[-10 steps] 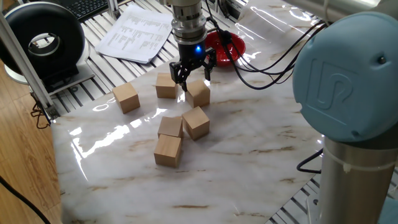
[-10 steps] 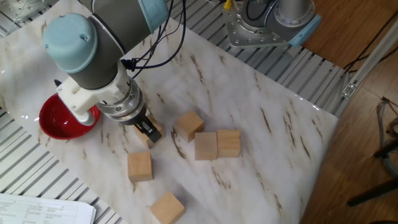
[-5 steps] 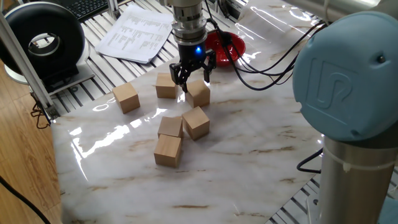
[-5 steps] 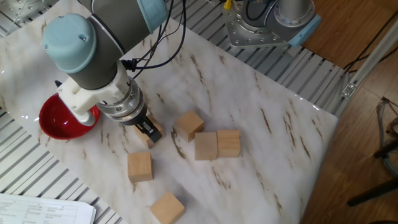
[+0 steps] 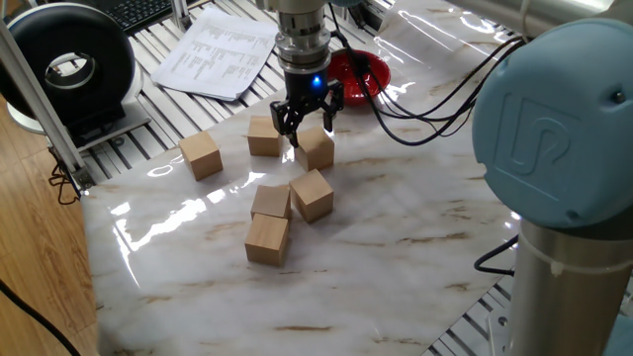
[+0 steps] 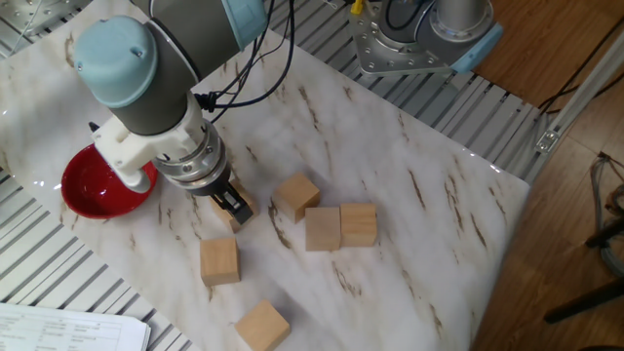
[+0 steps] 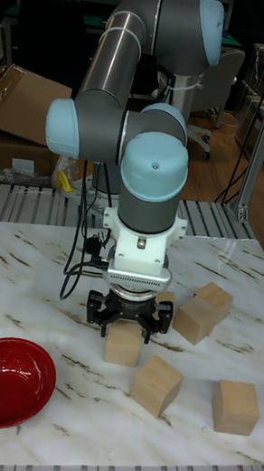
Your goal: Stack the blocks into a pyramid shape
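Note:
Six light-tan wooden blocks lie singly on the marble table (image 5: 396,247). My gripper (image 5: 309,127) (image 6: 232,203) (image 7: 130,320) hangs low over one block (image 5: 317,149) (image 7: 124,345), open, with its fingers straddling the block's top. That block is mostly hidden under the gripper in the other fixed view. A second block (image 5: 264,136) lies just left of it. Three blocks (image 5: 312,194) (image 5: 271,201) (image 5: 267,239) cluster nearer the front. Another block (image 5: 201,154) sits apart at the left.
A red bowl (image 5: 361,69) (image 6: 93,185) (image 7: 14,379) stands beyond the gripper, with black cables (image 5: 415,109) trailing past it. Papers (image 5: 218,49) and a round black device (image 5: 69,64) lie off the marble at the back left. The arm's large joint (image 5: 554,129) blocks the right foreground.
The gripper and the blocks have stayed put. Only the arm's upper joints have shifted slightly.

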Available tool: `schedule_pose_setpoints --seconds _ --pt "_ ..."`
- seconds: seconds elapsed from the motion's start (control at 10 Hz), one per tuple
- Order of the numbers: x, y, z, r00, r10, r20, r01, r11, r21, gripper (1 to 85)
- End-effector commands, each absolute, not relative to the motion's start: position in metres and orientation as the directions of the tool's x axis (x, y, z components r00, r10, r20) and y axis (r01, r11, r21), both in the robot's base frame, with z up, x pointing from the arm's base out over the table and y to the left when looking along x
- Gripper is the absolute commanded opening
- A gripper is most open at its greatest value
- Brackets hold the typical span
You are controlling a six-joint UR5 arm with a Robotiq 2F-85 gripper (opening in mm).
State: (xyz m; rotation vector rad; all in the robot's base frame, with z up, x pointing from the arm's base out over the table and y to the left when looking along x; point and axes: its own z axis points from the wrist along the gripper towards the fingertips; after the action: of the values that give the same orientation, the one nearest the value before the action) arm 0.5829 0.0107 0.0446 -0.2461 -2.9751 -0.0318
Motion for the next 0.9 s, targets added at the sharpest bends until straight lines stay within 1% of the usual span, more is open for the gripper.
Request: schedule_pose_setpoints --seconds 0.0,0.4,0.8 --pt "0.5822 0.0105 0.0436 -0.974 0.164 0.153 0.170 0.985 0.023 70.3" --pt "0.5781 0.0128 0.0425 -0.974 0.170 0.151 0.177 0.984 0.034 68.7" --pt "0.5788 0.0177 0.0341 -0.975 0.175 0.139 0.182 0.982 0.042 68.0"
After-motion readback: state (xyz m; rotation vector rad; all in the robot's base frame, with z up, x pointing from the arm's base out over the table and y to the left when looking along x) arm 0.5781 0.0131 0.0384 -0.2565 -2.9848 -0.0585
